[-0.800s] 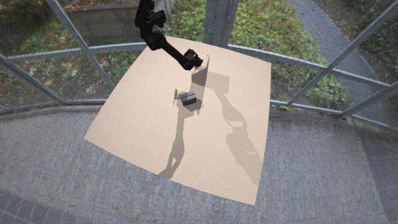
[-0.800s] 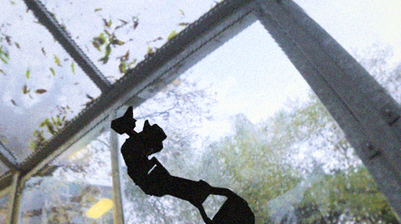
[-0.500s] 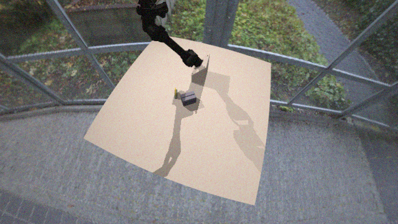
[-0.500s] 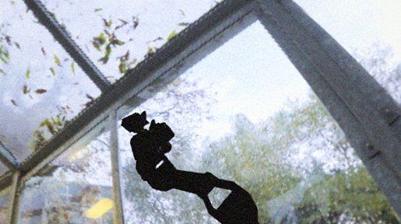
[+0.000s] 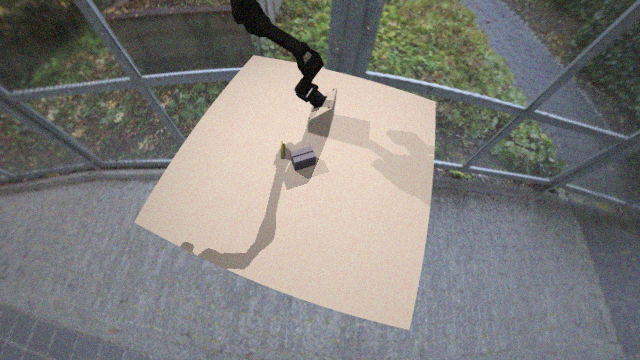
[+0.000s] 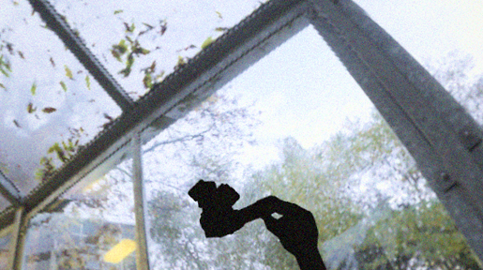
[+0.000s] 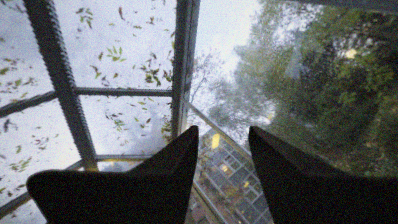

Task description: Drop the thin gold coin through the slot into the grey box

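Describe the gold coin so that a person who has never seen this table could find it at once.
Start at the tan table top and go to the small grey box near its middle. Just left of that box, the gold coin stands on edge as a thin yellow sliver. It is the only yellow thing there; its holder is too small to make out.

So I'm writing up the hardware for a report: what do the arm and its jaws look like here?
The arm is matte black throughout, built of chunky, blocky segments, with no visible cables, stickers or markings. The gripper ends in two black, wedge-shaped jaws that taper to points, plain-surfaced in the wrist view.
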Motion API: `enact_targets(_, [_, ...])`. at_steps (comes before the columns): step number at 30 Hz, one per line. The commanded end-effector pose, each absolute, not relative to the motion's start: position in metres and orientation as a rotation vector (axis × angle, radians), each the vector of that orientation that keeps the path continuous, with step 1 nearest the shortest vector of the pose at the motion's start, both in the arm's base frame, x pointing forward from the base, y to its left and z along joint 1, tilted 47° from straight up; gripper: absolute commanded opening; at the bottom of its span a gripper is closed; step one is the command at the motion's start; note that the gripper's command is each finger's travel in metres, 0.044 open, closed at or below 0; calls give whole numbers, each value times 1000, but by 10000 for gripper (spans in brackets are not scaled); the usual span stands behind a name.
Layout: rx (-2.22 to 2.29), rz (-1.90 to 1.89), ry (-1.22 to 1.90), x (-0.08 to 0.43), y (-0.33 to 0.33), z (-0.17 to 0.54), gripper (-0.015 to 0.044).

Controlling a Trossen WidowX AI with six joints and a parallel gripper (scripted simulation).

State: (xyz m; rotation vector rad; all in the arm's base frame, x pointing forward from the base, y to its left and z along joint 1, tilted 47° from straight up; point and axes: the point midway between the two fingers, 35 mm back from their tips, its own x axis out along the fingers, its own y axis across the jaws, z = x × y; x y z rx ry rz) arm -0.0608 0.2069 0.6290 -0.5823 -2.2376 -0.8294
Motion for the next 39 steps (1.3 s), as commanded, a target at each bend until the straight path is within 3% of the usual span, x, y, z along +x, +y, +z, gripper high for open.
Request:
enact_targets(1, [-432,-978,-2158,-85,151,638,161])
enact_targets(13, [-136,-1272,-1841,-100,25,645,161])
enact_targets(20, [105,-1421,-1537,-80,-78,623,161])
enact_targets(30, [340,-1491,-915,17,-203,554,161])
enact_targets(39, [359,-1386,-298,141,-242,461,161])
